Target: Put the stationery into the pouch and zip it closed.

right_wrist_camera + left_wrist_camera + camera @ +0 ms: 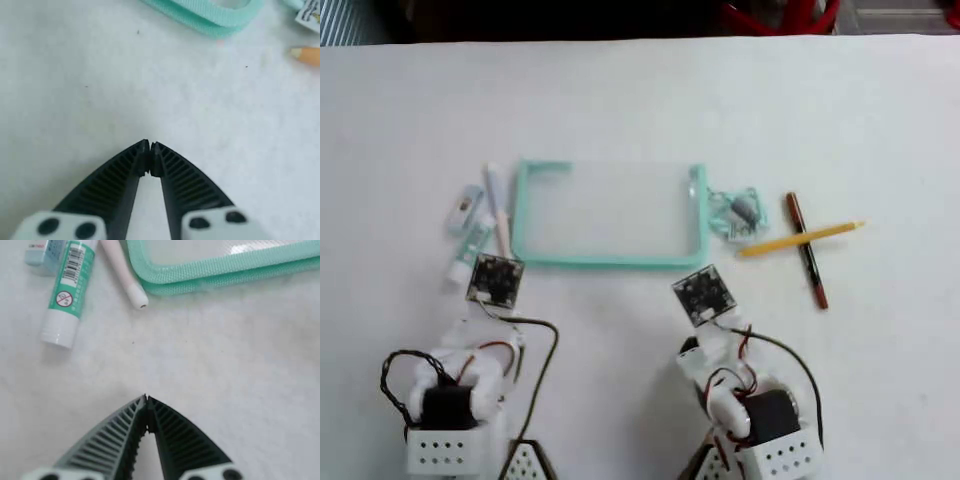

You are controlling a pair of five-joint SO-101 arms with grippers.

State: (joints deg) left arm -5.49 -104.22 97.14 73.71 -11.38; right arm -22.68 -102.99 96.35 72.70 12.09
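Woven cloth edging is seen on the pouch, around a clear glossy plastic panel; smooth plastic is shown on the glue stick.

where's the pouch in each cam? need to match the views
High view: pouch at the centre, pink pen on one side, pencil on the other.
Left wrist view: pouch corner beyond the shut left gripper, beside the pink pen.
Right wrist view: pouch corner beyond the shut right gripper, near the pencil tip.
Shared landmark: the pouch's green trim.
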